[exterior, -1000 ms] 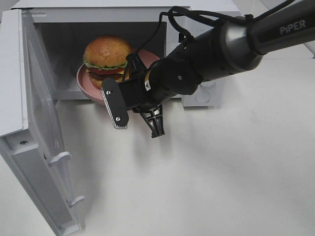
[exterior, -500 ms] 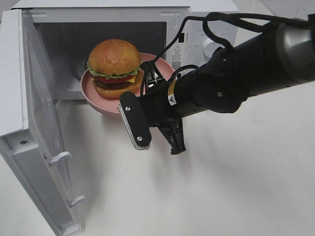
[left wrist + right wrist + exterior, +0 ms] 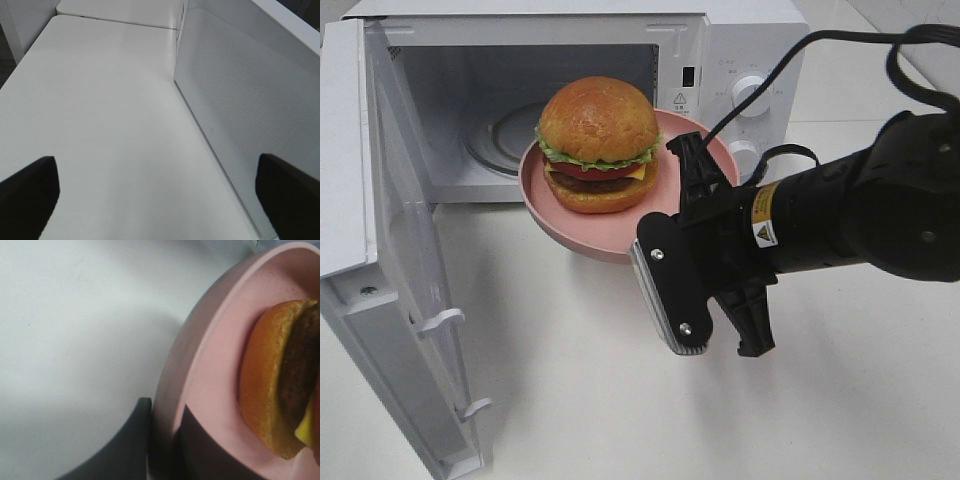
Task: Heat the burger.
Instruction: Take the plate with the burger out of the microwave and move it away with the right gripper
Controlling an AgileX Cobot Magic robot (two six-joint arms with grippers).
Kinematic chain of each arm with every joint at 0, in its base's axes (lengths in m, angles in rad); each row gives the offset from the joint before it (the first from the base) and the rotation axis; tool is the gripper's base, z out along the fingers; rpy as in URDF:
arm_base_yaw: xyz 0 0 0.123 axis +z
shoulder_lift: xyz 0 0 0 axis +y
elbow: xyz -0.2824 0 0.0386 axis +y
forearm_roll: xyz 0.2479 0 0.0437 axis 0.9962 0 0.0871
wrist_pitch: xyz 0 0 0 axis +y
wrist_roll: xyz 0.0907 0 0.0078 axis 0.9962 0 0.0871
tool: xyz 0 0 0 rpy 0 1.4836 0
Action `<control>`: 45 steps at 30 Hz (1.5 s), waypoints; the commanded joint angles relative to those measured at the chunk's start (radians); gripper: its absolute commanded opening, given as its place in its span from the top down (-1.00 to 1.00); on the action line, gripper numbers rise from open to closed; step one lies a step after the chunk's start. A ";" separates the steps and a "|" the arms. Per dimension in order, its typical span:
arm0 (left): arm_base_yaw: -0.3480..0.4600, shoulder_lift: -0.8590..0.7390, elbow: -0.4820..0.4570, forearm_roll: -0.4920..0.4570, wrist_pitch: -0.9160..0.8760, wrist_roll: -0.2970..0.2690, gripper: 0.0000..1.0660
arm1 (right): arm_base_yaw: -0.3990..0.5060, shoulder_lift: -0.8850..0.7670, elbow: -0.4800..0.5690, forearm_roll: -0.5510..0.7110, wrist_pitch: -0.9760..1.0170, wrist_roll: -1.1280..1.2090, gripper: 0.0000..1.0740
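At the left of the frame we see the microwave door (image 3: 410, 300) swung fully open, baring the cavity and its glass turntable (image 3: 505, 140) at upper left, presumably so the food can come out; our left gripper (image 3: 155, 190) idles beside that door with its fingers spread wide and nothing between them. Toward the centre, the burger (image 3: 598, 145) sits upright on the pink plate (image 3: 695, 190), held level off the table just in front of the opening. Our right gripper (image 3: 165, 440) is clamped on the plate's near rim, one finger under and one over the lip, so the burger lies just beyond the fingertips, untouched.
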 commanded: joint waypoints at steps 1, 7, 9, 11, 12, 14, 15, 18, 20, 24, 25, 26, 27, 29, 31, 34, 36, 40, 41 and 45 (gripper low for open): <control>0.003 -0.004 0.003 -0.008 0.000 -0.004 -0.88 | -0.003 -0.061 0.026 -0.007 -0.059 0.001 1.00; 0.003 -0.004 0.003 -0.008 0.000 -0.004 -0.88 | -0.003 -0.173 0.129 -0.006 -0.039 0.001 1.00; 0.003 -0.004 0.003 -0.008 0.000 -0.004 -0.88 | -0.003 -0.207 0.157 -0.005 -0.030 0.001 1.00; 0.003 -0.004 0.003 -0.008 0.000 -0.004 -0.88 | -0.003 -0.261 0.190 -0.003 -0.003 0.001 1.00; 0.003 -0.004 0.003 -0.008 0.000 -0.004 -0.88 | -0.003 -0.261 0.190 -0.003 -0.003 0.001 1.00; 0.003 -0.004 0.003 -0.008 0.000 -0.004 -0.88 | -0.003 -0.317 0.217 -0.002 0.037 0.001 1.00; 0.003 -0.004 0.003 -0.008 0.000 -0.004 -0.88 | -0.003 -0.317 0.217 -0.002 0.037 0.001 1.00; 0.003 -0.004 0.003 -0.008 0.000 -0.004 -0.88 | -0.003 -0.380 0.245 -0.002 0.102 0.001 1.00; 0.003 -0.004 0.003 -0.008 0.000 -0.004 -0.88 | -0.003 -0.398 0.253 -0.002 0.119 0.002 1.00; 0.003 -0.004 0.003 -0.008 0.000 -0.004 -0.88 | -0.003 -0.465 0.284 -0.002 0.160 0.025 1.00; 0.003 -0.004 0.003 -0.008 0.000 -0.004 -0.88 | -0.003 -0.483 0.291 -0.002 0.169 0.033 1.00; 0.003 -0.004 0.003 -0.008 0.000 -0.004 -0.88 | -0.003 -0.513 0.302 -0.002 0.189 0.049 1.00; 0.003 -0.004 0.003 -0.008 0.000 -0.004 -0.88 | -0.003 -0.513 0.302 -0.002 0.189 0.049 1.00; 0.003 -0.004 0.003 -0.008 0.000 -0.004 -0.88 | -0.003 -0.557 0.315 -0.002 0.232 0.061 1.00; 0.003 -0.004 0.003 -0.008 0.000 -0.004 -0.88 | -0.003 -0.587 0.324 -0.005 0.262 0.072 1.00; 0.003 -0.004 0.003 -0.008 0.000 -0.004 -0.88 | -0.003 -0.633 0.331 -0.006 0.306 0.080 1.00; 0.003 -0.004 0.003 -0.008 0.000 -0.004 -0.88 | -0.003 -0.663 0.331 -0.006 0.341 0.080 1.00; 0.003 -0.004 0.003 -0.008 0.000 -0.004 -0.88 | -0.003 -0.703 0.331 -0.009 0.386 0.103 1.00; 0.003 -0.004 0.003 -0.008 0.000 -0.004 -0.88 | -0.003 -0.723 0.331 -0.018 0.414 0.131 1.00; 0.003 -0.004 0.003 -0.008 0.000 -0.004 -0.88 | -0.003 -0.746 0.331 -0.092 0.472 0.229 1.00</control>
